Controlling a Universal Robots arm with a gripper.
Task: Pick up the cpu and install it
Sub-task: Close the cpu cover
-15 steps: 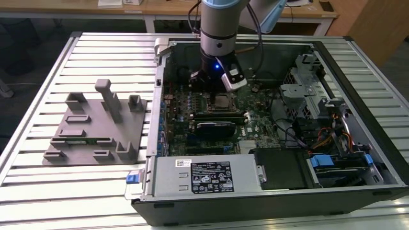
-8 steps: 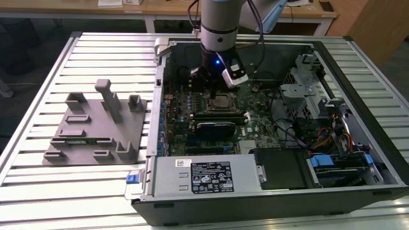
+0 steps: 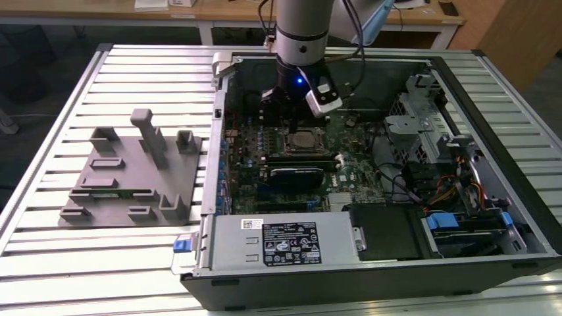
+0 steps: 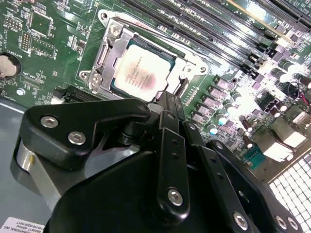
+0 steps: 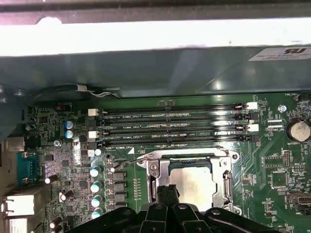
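The cpu [image 3: 306, 139] lies flat in the motherboard socket inside the open computer case, its silvery top facing up. Both wrist views show the cpu [image 4: 141, 73] [image 5: 194, 182] seated within the metal socket frame [image 4: 109, 48] [image 5: 156, 167]. My gripper [image 3: 296, 113] hangs just above the board, a little to the far side of the socket. In both wrist views my gripper [image 4: 167, 97] [image 5: 167, 190] has its black fingers pressed together at the socket's edge with nothing between them. The fingers hide part of the cpu's near edge.
A grey fixture plate with blocks [image 3: 131, 171] lies on the slatted table at the exterior view's left of the case. Memory slots [image 5: 170, 126] run beside the socket. A power supply [image 3: 281, 240], a drive cage [image 3: 422, 125] and loose cables [image 3: 412, 181] crowd the case.
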